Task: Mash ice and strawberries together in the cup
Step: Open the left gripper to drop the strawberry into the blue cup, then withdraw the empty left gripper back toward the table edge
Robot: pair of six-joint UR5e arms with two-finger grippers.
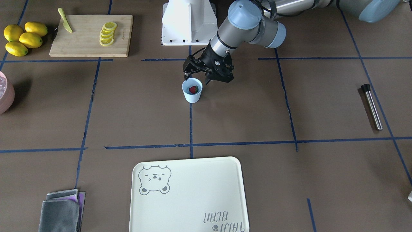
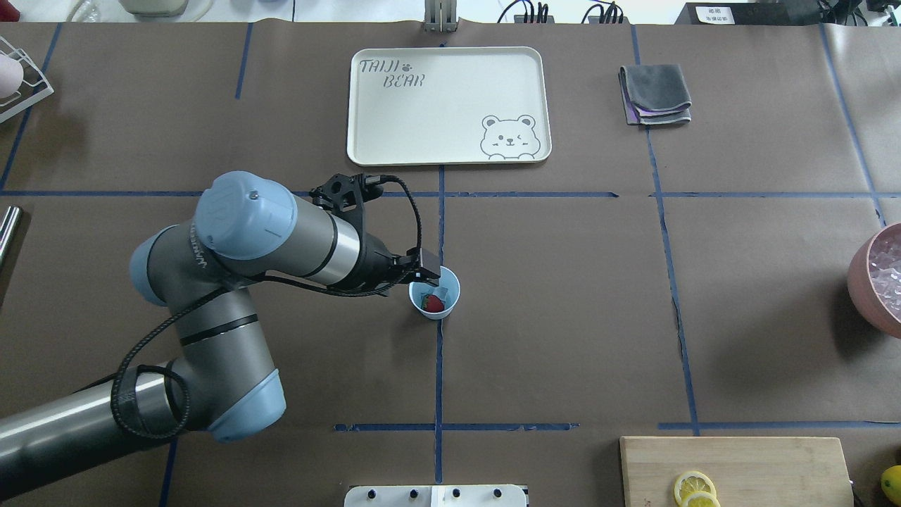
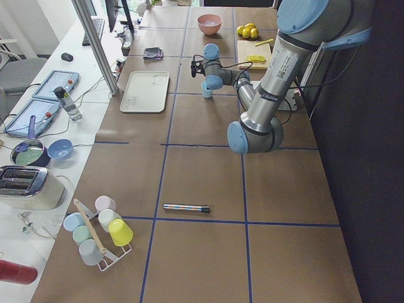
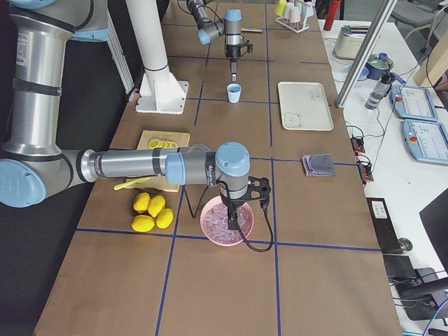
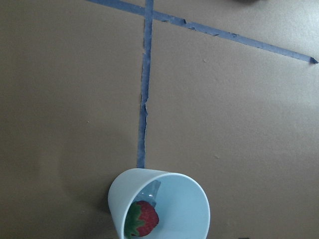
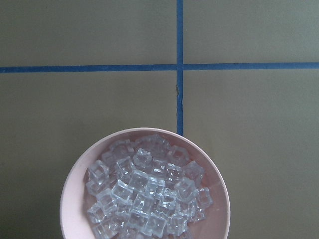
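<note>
Cup (image 1: 193, 96) stands upright on the brown surface (image 1: 257, 112), on a blue tape line (image 1: 191, 125). Contents, per left wrist view: one strawberry (image 5: 144, 219) with green cap lying against the inner wall, and an ice chunk (image 5: 152, 191), clear and faint, just beside the berry. Neither shows any crushing. Left gripper (image 1: 206, 75) hangs just above the cup, at the rim on the robot's side, not touching it as far as can be seen. Its jaws are apart. Right gripper (image 4: 234, 211) is well away from the cup, on the robot's right, over a pink bowl (image 6: 70, 189) heaped with ice cubes (image 6: 149, 194). It shows only in the side view, its jaws wide open. A metal rod with a black end (image 1: 371, 106) lies flat well away from the cup, on the robot's left. A cream tray (image 1: 193, 199) lies beyond the cup, on the side away from the robot's base. A cutting board (image 1: 83, 42) with lemon slices (image 1: 107, 33) sits well to the cup's right side.
</note>
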